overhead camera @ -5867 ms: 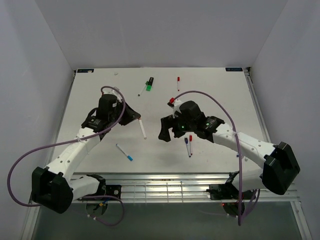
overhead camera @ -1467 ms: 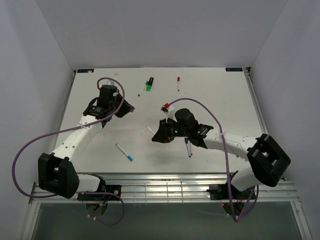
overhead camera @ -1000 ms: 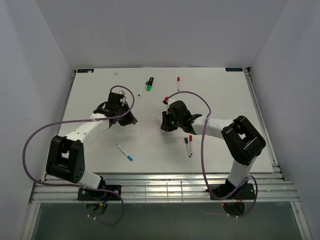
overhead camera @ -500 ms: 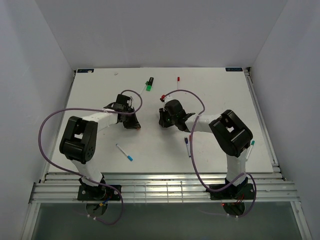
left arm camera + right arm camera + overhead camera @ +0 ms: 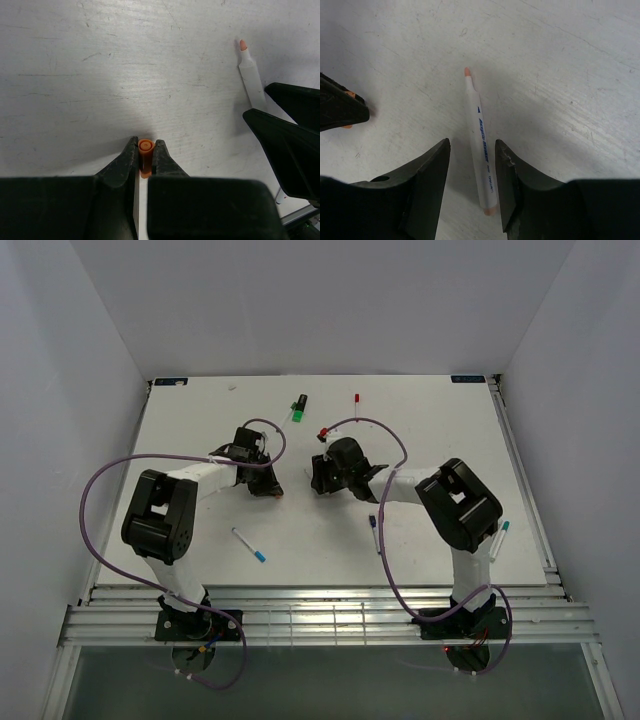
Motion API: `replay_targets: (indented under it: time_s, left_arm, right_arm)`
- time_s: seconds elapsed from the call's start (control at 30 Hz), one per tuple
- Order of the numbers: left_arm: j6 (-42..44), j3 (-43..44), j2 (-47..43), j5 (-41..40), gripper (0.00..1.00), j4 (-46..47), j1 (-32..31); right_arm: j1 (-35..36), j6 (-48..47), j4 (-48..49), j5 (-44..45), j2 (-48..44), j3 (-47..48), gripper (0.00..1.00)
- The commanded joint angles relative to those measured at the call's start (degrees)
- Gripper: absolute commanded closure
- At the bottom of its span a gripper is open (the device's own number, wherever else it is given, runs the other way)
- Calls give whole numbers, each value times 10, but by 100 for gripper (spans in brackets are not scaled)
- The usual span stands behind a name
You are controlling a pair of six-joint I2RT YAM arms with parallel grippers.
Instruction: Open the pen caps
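Arms (image 5: 205,472) lean inward, wrists low; we see left gripper (image 5: 145,149) pinching the orange cap (image 5: 145,157), right gripper (image 5: 471,165) spread, straddling the uncapped pen (image 5: 481,142).

orange pen cap (image 5: 145,156) off, pinched end-on — white pen (image 5: 481,145) lying flat, uncapped

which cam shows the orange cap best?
Left wrist: the cap sits centred, pinched in the left end effector. Right wrist catches only an orange sliver at its left edge. The top view shows it only as a speck.
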Motion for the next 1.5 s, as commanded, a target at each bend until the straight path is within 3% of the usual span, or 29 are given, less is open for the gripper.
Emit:
replay_targets:
  time_s: [0.0,0.3,0.63,1.0,1.23,1.47]
  left_arm:
    - [-4,-15,-1,-48,87,-25,0]
    - [-18,-12,10,-76,73,-54,0]
    - [-47,-27,7,-85,64,-52,0]
    - [-55,-42,-21,-102,55,-54,0]
    - [-63,-57,-93,-108,51,-60,0]
    - [-63,-57,-203,-124,49,-73,0]
  right_arm:
    - [-3,-2,-26,-22,27,23,52]
    - [-6,-5,-80,-24,46,59,52]
    - [-3,-39,-206,60,84,129,56]
    - [11,-62,-244,70,102,152,59]
    - [12,-31,-237,72,92,137,61]
    - [11,-25,-228,57,84,139,56]
